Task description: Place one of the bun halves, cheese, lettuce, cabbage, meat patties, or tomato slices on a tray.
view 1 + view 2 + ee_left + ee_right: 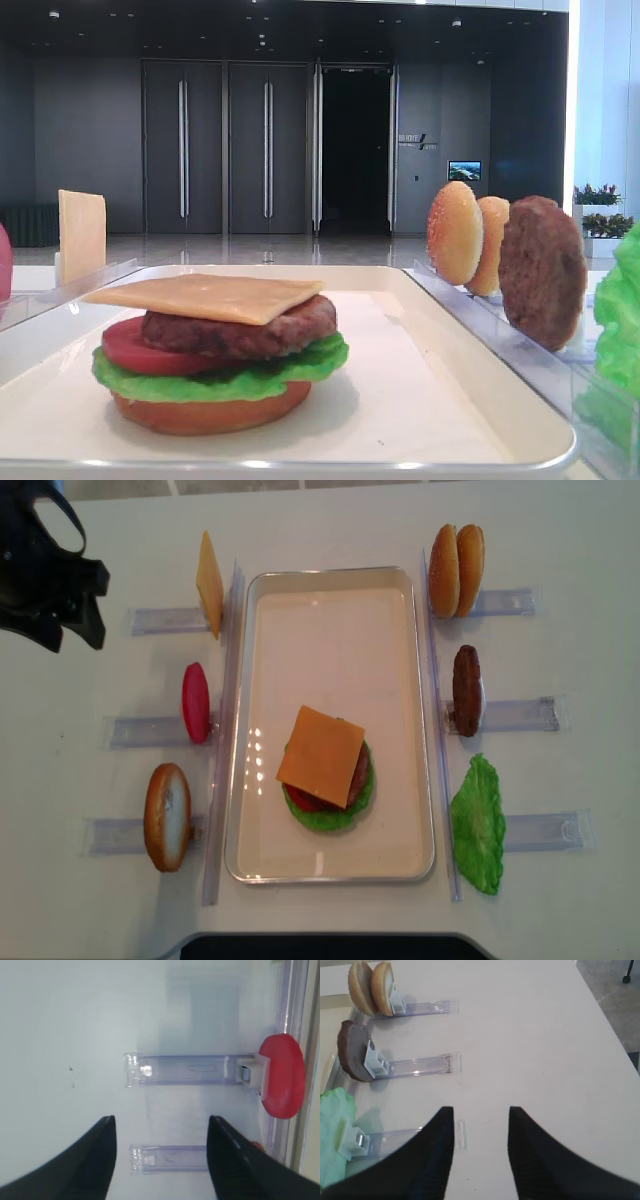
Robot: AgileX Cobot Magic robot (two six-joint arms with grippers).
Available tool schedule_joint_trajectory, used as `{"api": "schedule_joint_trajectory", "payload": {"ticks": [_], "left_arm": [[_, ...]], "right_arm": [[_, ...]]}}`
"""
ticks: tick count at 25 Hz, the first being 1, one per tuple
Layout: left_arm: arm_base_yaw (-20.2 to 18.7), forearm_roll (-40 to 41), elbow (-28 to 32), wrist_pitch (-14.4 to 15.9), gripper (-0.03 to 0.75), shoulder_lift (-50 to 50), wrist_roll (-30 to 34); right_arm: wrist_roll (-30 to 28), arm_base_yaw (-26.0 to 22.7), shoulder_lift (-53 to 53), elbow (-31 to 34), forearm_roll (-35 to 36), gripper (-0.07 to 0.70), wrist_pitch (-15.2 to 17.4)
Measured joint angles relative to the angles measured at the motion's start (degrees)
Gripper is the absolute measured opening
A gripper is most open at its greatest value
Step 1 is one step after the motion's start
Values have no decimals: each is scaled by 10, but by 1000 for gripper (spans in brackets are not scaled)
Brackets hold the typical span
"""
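Cheese (pixel 321 756) tops the stacked burger on the tray (pixel 330 590); both hands' (pixel 160 1160) (pixel 481 1150) fingers stand apart, holding nothing.

Trays: one, tray (pixel 330 585)
Bun halves: four; two on the right rack (pixel 455 570), one on the left rack (pixel 167 816), one flat base under the stack (pixel 210 412)
Cheese: two; cheese on the stack (pixel 321 756), spare slice on a rack (pixel 209 583)
Meat patties: two; stacked (pixel 240 332), racked (pixel 466 690)
Tomato slices: two; stacked (pixel 130 348), racked (pixel 195 702)
Lettuce: two; stacked (pixel 220 382), racked (pixel 478 823)
Clear racks: six, first at (pixel 165 620)
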Motion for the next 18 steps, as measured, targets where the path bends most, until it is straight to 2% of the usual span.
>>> {"api": "schedule_joint_trajectory", "payload": {"ticks": [3,6,12,18], "left_arm": [[6,18,4,1,433,-36,1],[6,22,38,1,430,-83,2],[6,23,155,4,422,-234,4],[6,26,274,3,368,-446,12]], "right_arm": [[0,0,0,0,0,284,0],[0,0,0,0,0,284,0],[0,0,0,0,0,284,0],[0,0,0,0,0,284,0]]}}
